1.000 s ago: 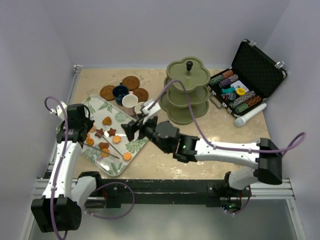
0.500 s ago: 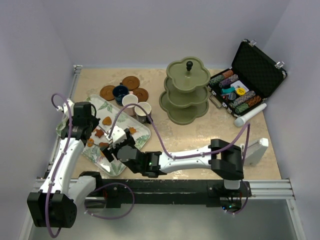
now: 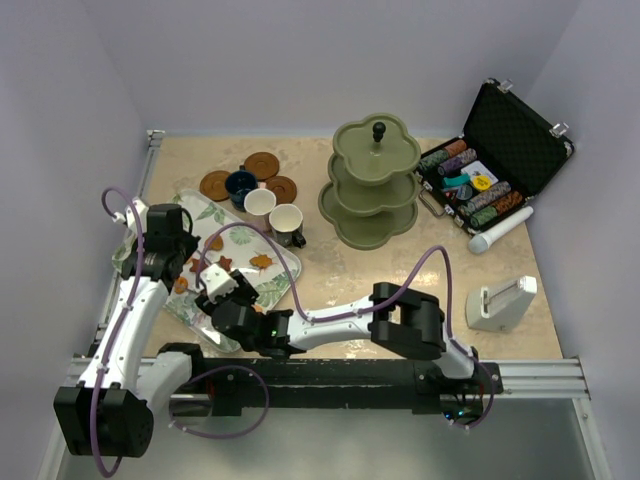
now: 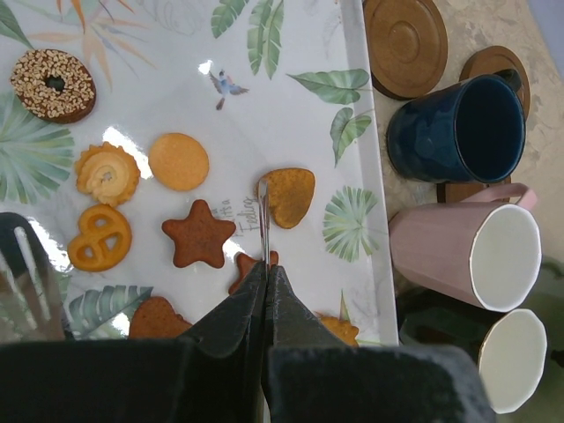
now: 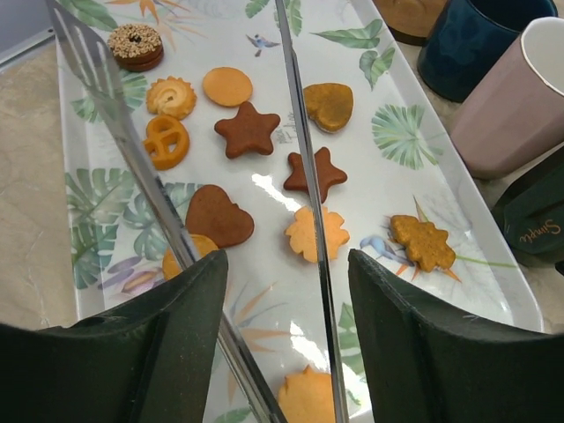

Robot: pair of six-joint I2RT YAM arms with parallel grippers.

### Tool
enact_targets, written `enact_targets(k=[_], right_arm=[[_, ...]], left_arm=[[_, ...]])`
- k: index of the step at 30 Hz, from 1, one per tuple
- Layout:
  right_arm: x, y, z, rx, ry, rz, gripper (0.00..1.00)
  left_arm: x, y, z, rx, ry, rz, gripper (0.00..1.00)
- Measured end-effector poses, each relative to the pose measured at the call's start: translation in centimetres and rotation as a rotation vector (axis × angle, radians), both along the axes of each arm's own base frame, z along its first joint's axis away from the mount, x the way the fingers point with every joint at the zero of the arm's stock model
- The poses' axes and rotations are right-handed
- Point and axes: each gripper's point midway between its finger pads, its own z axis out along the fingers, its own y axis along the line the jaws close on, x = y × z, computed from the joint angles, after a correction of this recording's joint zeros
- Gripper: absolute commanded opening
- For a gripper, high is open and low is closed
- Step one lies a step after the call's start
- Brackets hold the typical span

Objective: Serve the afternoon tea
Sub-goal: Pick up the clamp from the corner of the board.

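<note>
Over the leaf-patterned white tray (image 4: 176,97), my left gripper (image 4: 264,271) points down, jaws pinched on a thin metal strip (image 4: 263,220) whose tip lies just beside a brown heart-shaped biscuit (image 4: 289,196). My right arm (image 3: 340,318) stretches low and leftward; my right gripper (image 5: 286,264) gapes wide above the small orange and brown biscuits (image 5: 308,233), two long metal blades (image 5: 304,132) running between its fingers.

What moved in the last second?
The right gripper swung left from beside the cups, out over the tray, and now sits open astride the tongs. The left gripper, shut on the tongs, barely shifted; cups, stand and case stayed put.
</note>
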Motion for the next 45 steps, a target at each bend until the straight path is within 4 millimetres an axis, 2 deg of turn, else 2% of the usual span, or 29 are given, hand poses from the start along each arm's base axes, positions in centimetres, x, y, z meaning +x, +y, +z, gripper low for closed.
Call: enact_targets(k=[4,8,12,15,16,17,18,19,21,22,23,25,27,31,34,37,39,42,45], right_arm=[[0.5,0.1,-0.5,-0.012,0.003,-0.007,0.51],[1.5,0.1,-0.7,-0.016,0.014,0.005,0.33],[2.1,0.3,-0.9,-0.022,0.026,0.038,0.19],[2.4,0.4,-1.0,-0.034,0.026,0.061,0.00],[2.4,0.5,-1.0,-0.037,0.025,0.067,0.00],[2.4,0.5,-1.0,-0.042,0.024,0.069,0.00],[2.4,0.6,-0.9,-0.043,0.024,0.069,0.00],[2.5,0.6,-0.9,-0.043,0.025,0.068,0.00],[2.8,0.6,-0.8,-0.042,0.030,0.068,0.00],[3.0,0.6,-0.8,-0.039,0.036,0.072,0.00],[3.1,0.5,-0.8,-0.041,0.040,0.074,0.00],[3.4,0.4,-0.5,-0.039,0.051,0.086,0.00],[4.0,0.1,0.6,-0.023,0.057,0.092,0.00],[6.1,-1.3,5.2,0.045,0.058,0.103,0.00],[7.8,-2.8,8.6,0.097,0.051,0.102,0.00],[9.2,-4.3,10.9,0.121,0.056,0.113,0.00],[9.9,-5.1,11.6,0.126,0.064,0.126,0.00],[10.8,-6.5,12.4,0.123,0.086,0.151,0.00],[11.6,-7.9,13.1,0.117,0.107,0.173,0.00]], left_arm=[[0.0,0.0,0.1,0.000,-0.003,0.000,0.00],[0.0,0.0,0.2,0.002,-0.006,-0.001,0.00],[0.1,0.1,0.4,0.016,-0.013,-0.009,0.00],[0.2,0.1,0.6,0.023,-0.020,-0.016,0.00],[0.3,0.1,0.7,0.028,-0.022,-0.023,0.00],[0.3,0.1,0.7,0.036,-0.021,-0.032,0.09],[0.4,0.1,0.7,0.040,-0.022,-0.037,0.25],[0.4,0.1,0.8,0.052,-0.021,-0.050,0.50],[0.8,-0.1,1.4,0.070,-0.034,-0.091,0.86],[1.1,-0.3,1.8,0.087,-0.044,-0.121,0.92],[1.4,-0.4,2.5,0.100,-0.057,-0.152,0.97],[2.2,-0.8,4.2,0.127,-0.084,-0.208,0.99],[3.5,-1.5,7.0,0.169,-0.132,-0.290,0.99],[5.7,-2.4,13.7,0.278,-0.256,-0.431,1.00],[5.8,-2.6,17.3,0.361,-0.332,-0.483,1.00],[4.9,-2.3,20.0,0.439,-0.386,-0.501,1.00],[3.7,-2.2,21.7,0.490,-0.433,-0.513,1.00],[1.3,-2.3,24.6,0.554,-0.546,-0.515,1.00],[-1.5,-3.2,26.9,0.608,-0.680,-0.553,1.00]])
